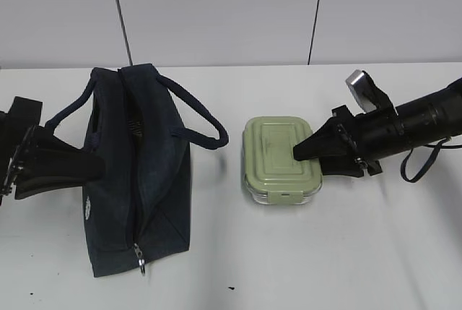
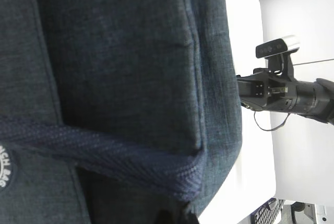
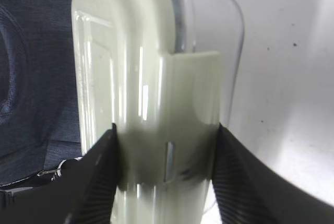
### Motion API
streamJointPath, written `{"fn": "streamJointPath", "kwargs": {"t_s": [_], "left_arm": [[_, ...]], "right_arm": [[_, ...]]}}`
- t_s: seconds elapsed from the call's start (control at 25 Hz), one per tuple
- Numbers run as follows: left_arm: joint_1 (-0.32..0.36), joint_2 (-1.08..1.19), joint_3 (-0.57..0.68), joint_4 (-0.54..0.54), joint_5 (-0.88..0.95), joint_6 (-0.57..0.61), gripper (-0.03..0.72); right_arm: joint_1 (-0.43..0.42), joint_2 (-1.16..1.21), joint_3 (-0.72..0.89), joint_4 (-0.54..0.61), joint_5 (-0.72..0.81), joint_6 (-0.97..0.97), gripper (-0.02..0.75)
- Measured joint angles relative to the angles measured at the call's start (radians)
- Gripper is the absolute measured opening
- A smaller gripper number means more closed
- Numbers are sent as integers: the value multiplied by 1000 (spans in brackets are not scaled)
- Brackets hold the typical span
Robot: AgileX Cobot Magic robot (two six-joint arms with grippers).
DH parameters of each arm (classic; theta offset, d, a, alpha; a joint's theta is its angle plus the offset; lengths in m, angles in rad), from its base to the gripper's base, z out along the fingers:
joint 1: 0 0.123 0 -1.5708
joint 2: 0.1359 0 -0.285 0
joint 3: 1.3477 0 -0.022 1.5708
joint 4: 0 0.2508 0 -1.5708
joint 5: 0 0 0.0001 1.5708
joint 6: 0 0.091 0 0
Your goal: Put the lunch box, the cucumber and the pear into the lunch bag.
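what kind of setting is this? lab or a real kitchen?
Looks like a lab test bench, not a kitchen: bare white table, plain grey panelled wall, and only staged props, a lunch bag and a lunch box.

Both arms are matte black. The right arm (image 1: 426, 126) is a ribbed, tube-like barrel that narrows toward its hand (image 1: 307, 152), whose fingers taper to blunt black wedges. Seen from the wrist, the inner faces of those fingers (image 3: 99, 182) carry fine diagonal ridges. Above the right arm sits a small camera (image 1: 364, 87) with a silver-grey casing on a black bracket, and a thin black cable (image 1: 419, 167) hangs in a loop below the arm. The left hand (image 1: 90, 165) is likewise black and wedge-shaped; behind it, the wrist block (image 1: 18, 155) is boxy, with thin pale lines along its edges.
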Motion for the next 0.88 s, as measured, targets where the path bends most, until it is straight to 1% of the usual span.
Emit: {"fn": "streamJointPath", "kwargs": {"t_s": [0.24,0.64,0.8,0.88], "left_arm": [[0,0,0,0,0,0,-15],[0,0,0,0,0,0,-15],[0,0,0,0,0,0,-15],[0,0,0,0,0,0,-15]], "right_arm": [[0,-30,-51,2,0,21,399],[0,-132,-159,-8,17,109,399],[20,-164,-205,-10,23,145,399],[46,-166,-230,-10,25,162,399]]}}
